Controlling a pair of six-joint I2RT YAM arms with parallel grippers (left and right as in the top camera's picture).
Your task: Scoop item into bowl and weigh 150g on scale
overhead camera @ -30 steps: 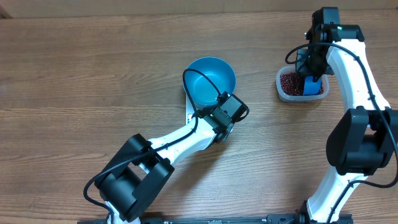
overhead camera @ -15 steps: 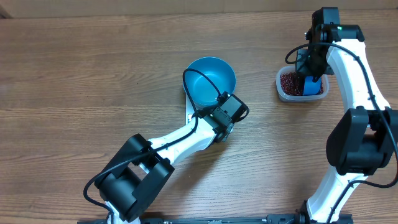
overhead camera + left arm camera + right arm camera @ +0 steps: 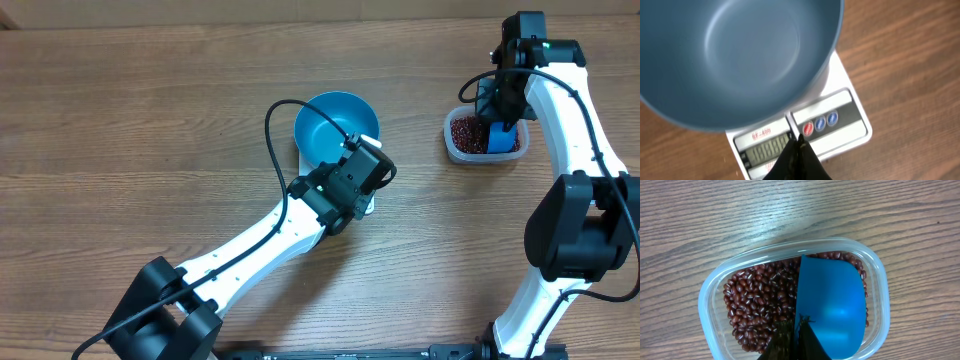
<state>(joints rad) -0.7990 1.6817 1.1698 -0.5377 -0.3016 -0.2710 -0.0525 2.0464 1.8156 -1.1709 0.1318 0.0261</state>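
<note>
overhead view puts the round, deep, glossy blue bowl [image 3: 335, 122] mouth-up and empty on the flat white square scale [image 3: 845, 132], mid-table. the scale's display strip faces the left arm. left gripper [image 3: 799, 145] has its jaws together, used as a poking tip just above the display and round buttons [image 3: 820, 121]. this looks like switching on or zeroing. right gripper [image 3: 795, 326] also has its jaws together, at the blue plastic scoop's [image 3: 832, 305] edge; a pinch cannot be told. the scoop's long axis runs away from the wrist, over red-brown beans [image 3: 755, 305] in the clear tub [image 3: 707, 292]. next: load and carry level.
</note>
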